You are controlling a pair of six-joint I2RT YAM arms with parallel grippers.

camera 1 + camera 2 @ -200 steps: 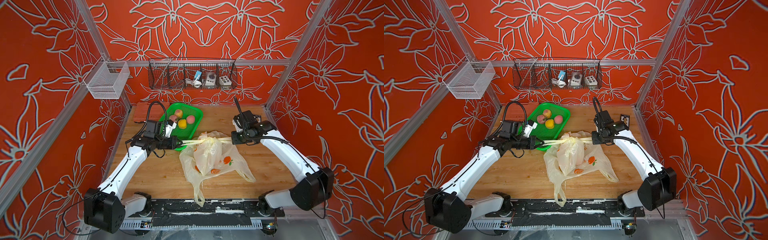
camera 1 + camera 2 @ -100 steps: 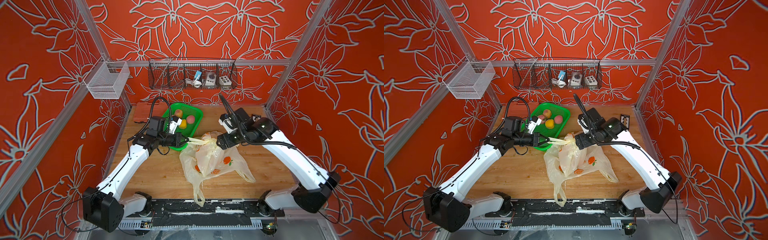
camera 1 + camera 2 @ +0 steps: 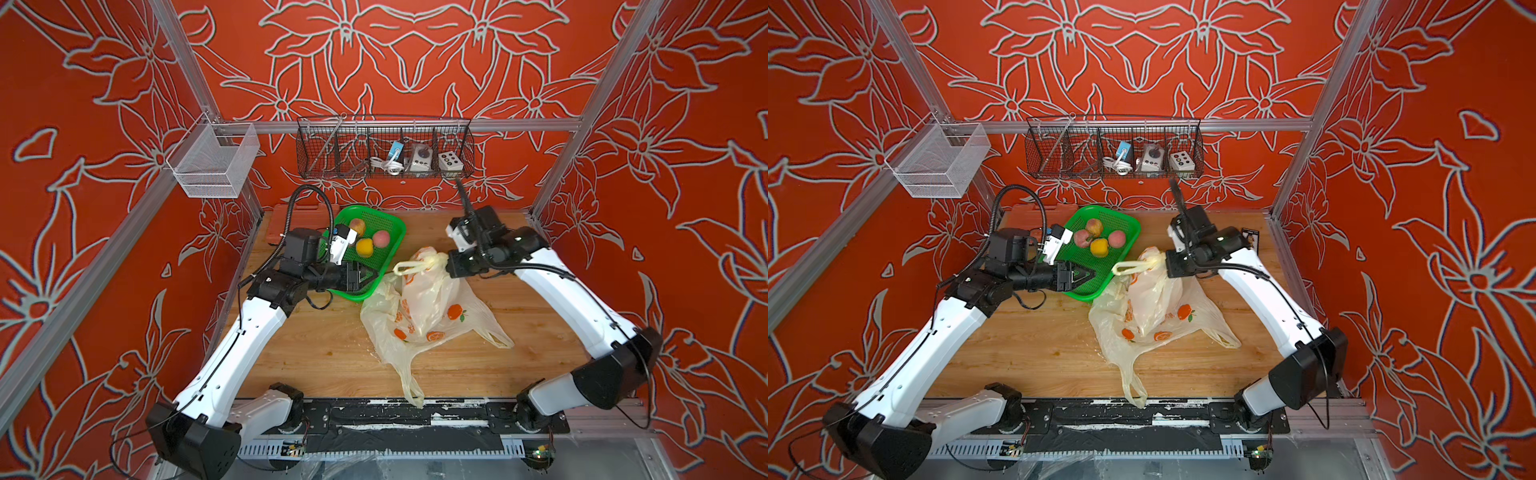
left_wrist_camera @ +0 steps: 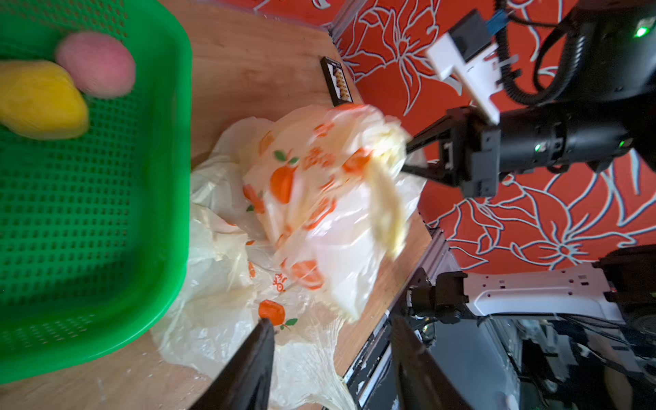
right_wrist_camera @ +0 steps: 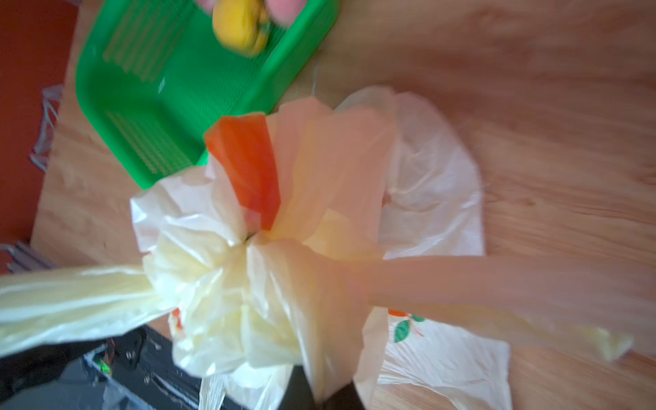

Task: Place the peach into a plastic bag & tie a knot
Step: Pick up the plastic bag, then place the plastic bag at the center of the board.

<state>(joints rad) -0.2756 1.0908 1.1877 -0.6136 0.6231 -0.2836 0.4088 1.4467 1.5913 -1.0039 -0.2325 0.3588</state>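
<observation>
A translucent yellowish plastic bag point(image 3: 424, 307) printed with oranges lies mid-table, in both top views point(image 3: 1150, 307). Its top is gathered into a knot point(image 5: 248, 248), and a handle loop point(image 3: 415, 266) sticks out leftward. My right gripper point(image 3: 451, 264) is shut on the bag's gathered top, its jaws buried in plastic point(image 5: 326, 394). My left gripper point(image 3: 376, 274) hovers over the green basket's front edge. It stands open and empty point(image 4: 330, 321), just short of the loop. Peaches point(image 3: 381, 239) lie in the basket; the plastic hides what the bag holds.
The green basket point(image 3: 399, 232) at the back left also holds a yellow fruit point(image 3: 364, 247). A wire rack point(image 3: 384, 151) and a white mesh bin point(image 3: 212, 162) hang on the walls. A small black card point(image 3: 1250, 237) lies at the back right.
Both grippers were pulling the handles apart. The left has since let go, opened and drawn back. The right opened, moved in to the bag and shut on its gathered top.
</observation>
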